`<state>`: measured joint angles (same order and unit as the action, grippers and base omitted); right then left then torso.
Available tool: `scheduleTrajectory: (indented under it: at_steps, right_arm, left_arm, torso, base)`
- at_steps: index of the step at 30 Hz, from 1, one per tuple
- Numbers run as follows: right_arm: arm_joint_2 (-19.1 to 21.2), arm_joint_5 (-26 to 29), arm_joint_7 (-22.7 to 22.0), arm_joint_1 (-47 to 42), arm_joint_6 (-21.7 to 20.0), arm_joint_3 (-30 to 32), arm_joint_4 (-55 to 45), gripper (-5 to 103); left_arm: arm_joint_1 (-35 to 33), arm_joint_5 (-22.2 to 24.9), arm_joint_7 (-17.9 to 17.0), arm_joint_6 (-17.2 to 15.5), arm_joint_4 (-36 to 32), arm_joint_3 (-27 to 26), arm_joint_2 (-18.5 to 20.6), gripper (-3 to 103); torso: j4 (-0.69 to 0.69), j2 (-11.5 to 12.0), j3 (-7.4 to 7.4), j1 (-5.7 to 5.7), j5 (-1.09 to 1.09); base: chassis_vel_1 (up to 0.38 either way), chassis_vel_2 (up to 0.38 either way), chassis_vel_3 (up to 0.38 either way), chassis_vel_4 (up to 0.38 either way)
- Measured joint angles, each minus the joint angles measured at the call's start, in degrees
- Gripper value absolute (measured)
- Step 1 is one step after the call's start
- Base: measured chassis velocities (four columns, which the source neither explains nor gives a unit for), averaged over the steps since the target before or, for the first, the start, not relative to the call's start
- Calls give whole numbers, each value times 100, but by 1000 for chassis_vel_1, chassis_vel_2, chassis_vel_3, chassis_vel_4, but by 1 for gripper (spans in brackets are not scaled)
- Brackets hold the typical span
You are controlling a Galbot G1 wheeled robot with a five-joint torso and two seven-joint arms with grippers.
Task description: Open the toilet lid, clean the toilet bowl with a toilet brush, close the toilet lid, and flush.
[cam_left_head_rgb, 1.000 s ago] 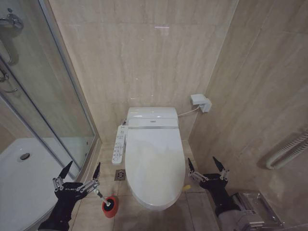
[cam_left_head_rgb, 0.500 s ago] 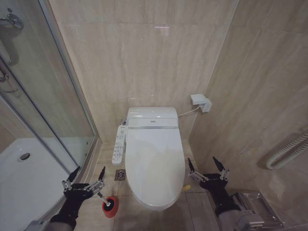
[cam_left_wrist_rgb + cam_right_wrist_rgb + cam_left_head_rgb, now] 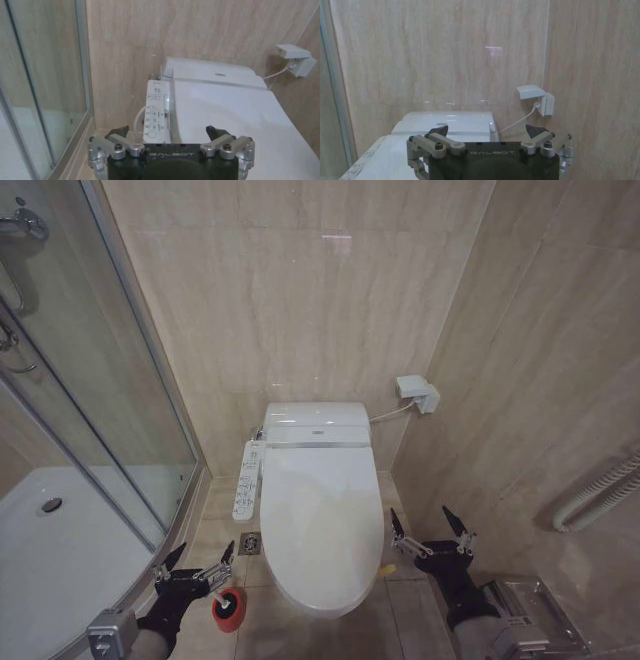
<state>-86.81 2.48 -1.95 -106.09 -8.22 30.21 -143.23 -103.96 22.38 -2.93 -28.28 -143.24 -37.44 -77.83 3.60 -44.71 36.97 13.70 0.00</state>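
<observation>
Toilet lid (image 3: 322, 520) lies closed among beige tiled walls (image 3: 300, 300); both claws (image 3: 200, 564) (image 3: 431, 529) spread, empty.

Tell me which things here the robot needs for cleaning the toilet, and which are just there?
Needed: toilet lid, shut; toilet brush in its red holder; left claw open above it.
Just there: shower door, wall socket, control panel, floor drain.

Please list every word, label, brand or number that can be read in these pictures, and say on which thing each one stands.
"GALBOT": on the body of the left gripper, left wrist view.
"GALBOT": on the body of the right gripper, right wrist view.
Button labels on the toilet's side control panel: too small to read.
Small mark on the toilet tank cover: too blurred to read.
</observation>
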Motion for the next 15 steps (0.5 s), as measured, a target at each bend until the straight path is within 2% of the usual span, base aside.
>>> scheduleTrajectory:
  at_steps: [5, 7, 8, 11, 15]
  right_arm:
    - [0, 0, 0, 0, 0, 0, 0, 100]
    - [0, 0, 0, 0, 0, 0, 0, 100]
    - [0, 0, 0, 0, 0, 0, 0, 100]
    - [0, 0, 0, 0, 0, 0, 0, 100]
    - [0, 0, 0, 0, 0, 0, 0, 100]
  left_arm:
    - [8, -10, 8, 66, 0, 0, -2, 100]
    - [-3, -95, 63, 451, 0, -20, 10, 100]
    - [-3, -95, 63, 451, 0, -20, 10, 100]
    - [-33, -264, 179, 1180, 0, -61, 39, 100]
    - [-34, -287, 193, 1487, 0, -66, 48, 100]
  torso:
    - [0, 0, 0, 0, 0]
    - [0, 0, 0, 0, 0]
    - [0, 0, 0, 0, 0]
    - [0, 0, 0, 0, 0]
    - [0, 0, 0, 0, -1]
  base:
    - [0, 0, 0, 0]
    - [0, 0, 0, 0]
    - [0, 0, 0, 0]
    - [0, 0, 0, 0]
    - [0, 0, 0, 0]
